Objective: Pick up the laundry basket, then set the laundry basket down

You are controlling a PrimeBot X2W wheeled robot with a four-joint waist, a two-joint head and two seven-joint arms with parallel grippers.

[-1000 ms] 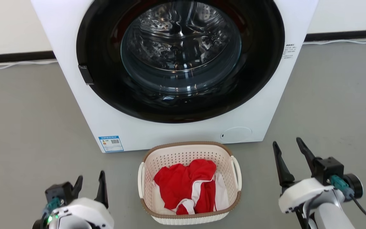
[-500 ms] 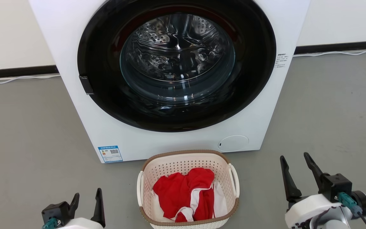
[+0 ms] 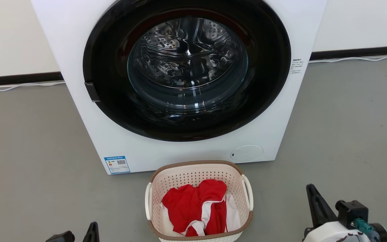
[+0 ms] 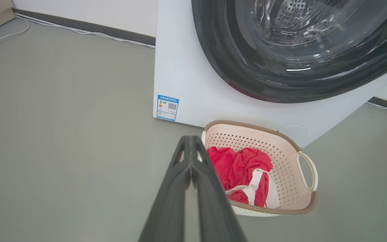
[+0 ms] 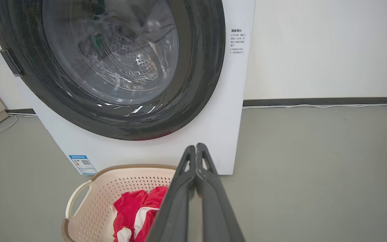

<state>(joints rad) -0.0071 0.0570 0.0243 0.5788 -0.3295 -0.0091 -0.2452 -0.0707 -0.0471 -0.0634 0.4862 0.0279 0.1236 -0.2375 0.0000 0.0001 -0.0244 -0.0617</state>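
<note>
The laundry basket (image 3: 193, 175), cream-white and perforated with a brown rim, stands on the grey floor just in front of the washing machine. Red and white clothes (image 3: 193, 205) lie in it. My left gripper (image 3: 94, 226) is low at the bottom left, apart from the basket's left handle (image 3: 147, 201). My right gripper (image 3: 310, 188) is at the bottom right, clear of the right handle (image 3: 248, 191). The wrist views show the fingers of the left gripper (image 4: 190, 143) and the right gripper (image 5: 196, 149) pressed together with nothing between them, beside the basket (image 4: 281, 158) (image 5: 113, 188).
The big white washing machine (image 3: 113, 144) stands right behind the basket, its round glass door (image 3: 186, 64) closed. A white cable (image 3: 348, 58) runs along the dark baseboard at the wall. Bare grey floor (image 3: 29, 151) stretches to both sides.
Both grippers have gone from open to shut and sunk towards the bottom edge of the head view. The camera has shifted, so machine and basket sit lower in the picture.
</note>
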